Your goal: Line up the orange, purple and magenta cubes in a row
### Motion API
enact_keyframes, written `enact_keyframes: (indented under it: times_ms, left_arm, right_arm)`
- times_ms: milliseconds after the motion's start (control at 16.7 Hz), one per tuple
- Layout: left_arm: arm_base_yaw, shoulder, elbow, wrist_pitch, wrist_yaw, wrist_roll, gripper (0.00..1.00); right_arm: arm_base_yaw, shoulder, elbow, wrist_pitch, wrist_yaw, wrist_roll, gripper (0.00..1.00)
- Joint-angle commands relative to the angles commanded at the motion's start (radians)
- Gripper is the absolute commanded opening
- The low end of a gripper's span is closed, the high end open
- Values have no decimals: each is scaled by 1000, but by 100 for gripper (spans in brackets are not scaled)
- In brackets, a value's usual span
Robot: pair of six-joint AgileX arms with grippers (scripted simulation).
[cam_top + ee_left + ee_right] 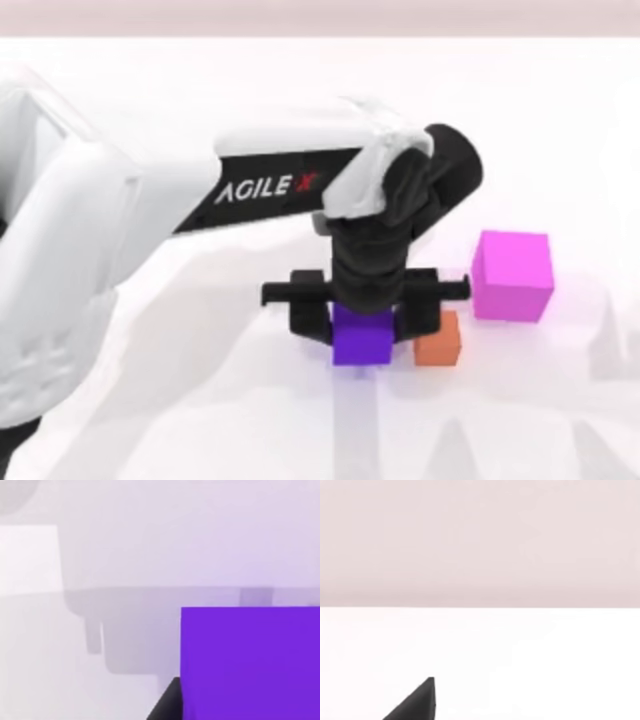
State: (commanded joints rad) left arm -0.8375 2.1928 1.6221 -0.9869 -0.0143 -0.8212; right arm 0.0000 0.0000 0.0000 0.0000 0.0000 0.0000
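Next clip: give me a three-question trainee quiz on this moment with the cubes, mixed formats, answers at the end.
1. True or false: the left gripper is at the purple cube, with a finger on either side of it.
2. Multiple choice: in the top view, which cube lies farthest to the right? A. orange cube B. purple cube C. magenta cube
3. Fill in: the cube directly right of the purple one in the top view is ____.

Key
1. True; the left arm reaches in from the top view's left, and the left wrist view shows purple close up.
2. C
3. orange
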Motion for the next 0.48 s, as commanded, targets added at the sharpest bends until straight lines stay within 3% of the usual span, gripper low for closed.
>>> enact_keyframes:
  times_ms: [480]
  left_arm:
    - [0,0,0,0,0,0,83]
  right_arm:
    - [0,0,0,0,0,0,100]
